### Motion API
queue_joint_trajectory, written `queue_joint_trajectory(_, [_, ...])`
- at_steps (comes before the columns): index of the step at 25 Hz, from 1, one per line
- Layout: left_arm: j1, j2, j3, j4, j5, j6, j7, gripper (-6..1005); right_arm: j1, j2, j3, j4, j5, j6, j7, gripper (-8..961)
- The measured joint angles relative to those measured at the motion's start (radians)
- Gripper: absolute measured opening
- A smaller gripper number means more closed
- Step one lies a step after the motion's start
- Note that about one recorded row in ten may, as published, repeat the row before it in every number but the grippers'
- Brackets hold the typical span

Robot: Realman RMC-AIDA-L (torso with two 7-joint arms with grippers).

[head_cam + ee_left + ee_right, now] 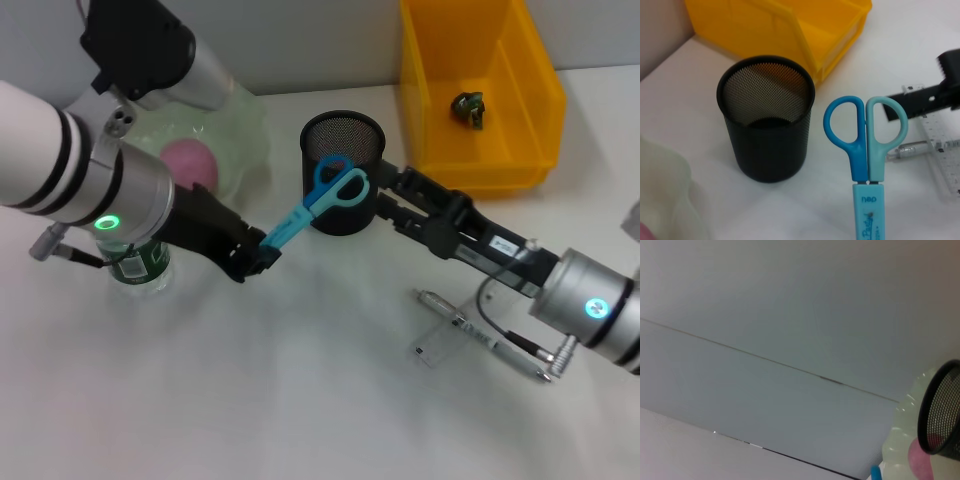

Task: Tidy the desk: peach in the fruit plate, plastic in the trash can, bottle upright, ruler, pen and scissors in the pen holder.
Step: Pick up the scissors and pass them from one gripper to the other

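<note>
Scissors (322, 202) in left tool (262, 254), beside pen holder (343, 170).

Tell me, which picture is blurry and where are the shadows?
Left wrist view: the scissors look sharp, the ruler at the edge is blurred, the pen holder casts a soft shadow. Head view: faint shadows under the left gripper. Right wrist view: mostly plain wall, hazy.

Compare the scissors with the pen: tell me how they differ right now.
The scissors are bright blue plastic; the pen looks clear and silvery. The scissors are held off the table by the left gripper, handles toward the pen holder; the pen lies flat on the table, ungripped, near the right arm. Neither is in the pen holder yet.
</note>
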Motion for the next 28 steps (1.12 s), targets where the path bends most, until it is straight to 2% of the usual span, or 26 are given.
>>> queue_joint_trajectory(13, [-0.012, -0.001, 0.035, -0.009, 0.038, -0.064, -0.002, 230, 0.064, 0.004, 0.048, 0.084, 0.001, 0.132, 0.017, 826])
queue_joint_trajectory(28, [-0.05, -0.001, 0.036, -0.05, 0.04, -0.082, -0.015, 237, 0.094, 0.005, 0.06, 0.103, 0.001, 0.19, 0.002, 810])
